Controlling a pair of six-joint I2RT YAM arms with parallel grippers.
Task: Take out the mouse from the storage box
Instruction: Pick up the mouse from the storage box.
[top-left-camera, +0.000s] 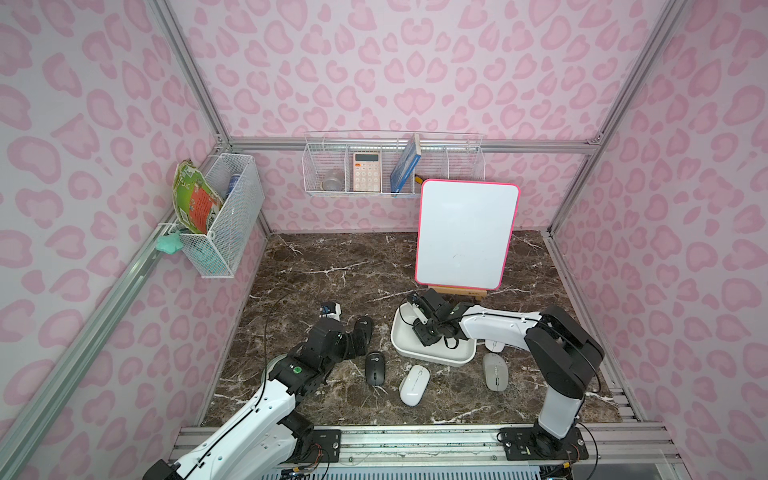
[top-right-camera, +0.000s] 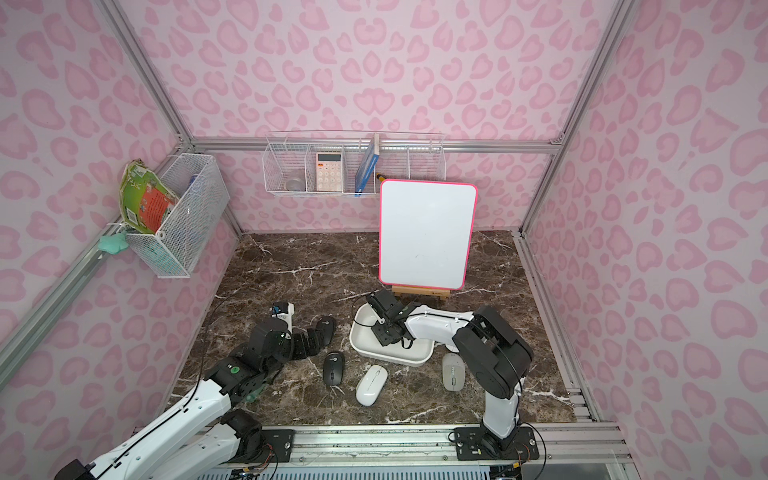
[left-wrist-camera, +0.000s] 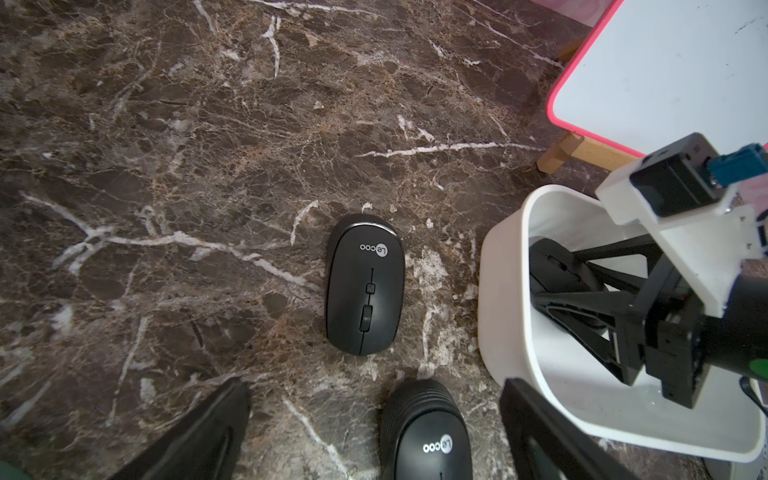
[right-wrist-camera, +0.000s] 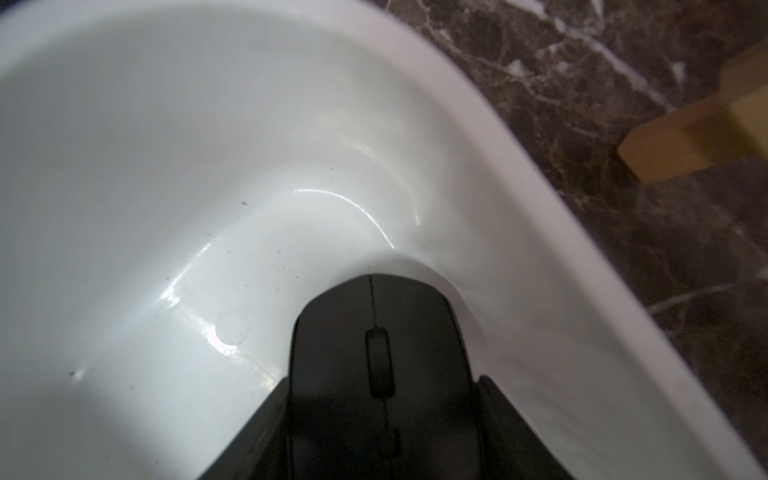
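1. The storage box (top-left-camera: 436, 360), a shallow white tub, sits near the middle of the marble tabletop (top-left-camera: 332, 266). It slants from far left to near right.
2. On its far side stands a pink-rimmed whiteboard (top-left-camera: 465, 232) on a wooden stand (top-left-camera: 457, 294).
3. The mouse (right-wrist-camera: 374, 316), a black one, is inside the box, in the end nearer the whiteboard. Its nose is just beside the rounded wall.
4. The right gripper (right-wrist-camera: 382, 380) reaches down into the box. Its two fingers (right-wrist-camera: 266, 432) lie against the mouse's flanks, so it is grasping the mouse.
5. Whether the mouse rests on the box floor or is raised off it cannot be told.
6. The left gripper (top-left-camera: 359, 345) is released, its fingers spread wide with nothing gripped. It is on the side of the box toward the left edge.
7. A second black mouse (top-left-camera: 364, 328) lies on the tabletop just beside the left gripper, apart from the box.
8. A third black mouse (top-left-camera: 374, 368) lies closer to the near edge. In the left wrist view it shows between the spread fingers.
9. A white mouse (top-left-camera: 414, 384) and a grey mouse (top-left-camera: 495, 371) lie on the near side of the box, the grey one more toward the right edge.
10. A small white mouse (top-left-camera: 495, 345) peeks out from under the right arm (top-left-camera: 498, 328), near the box's near right corner.
11. A wire basket (top-left-camera: 395, 189) on the back wall holds a calculator (top-left-camera: 367, 171) and a blue book (top-left-camera: 405, 168).
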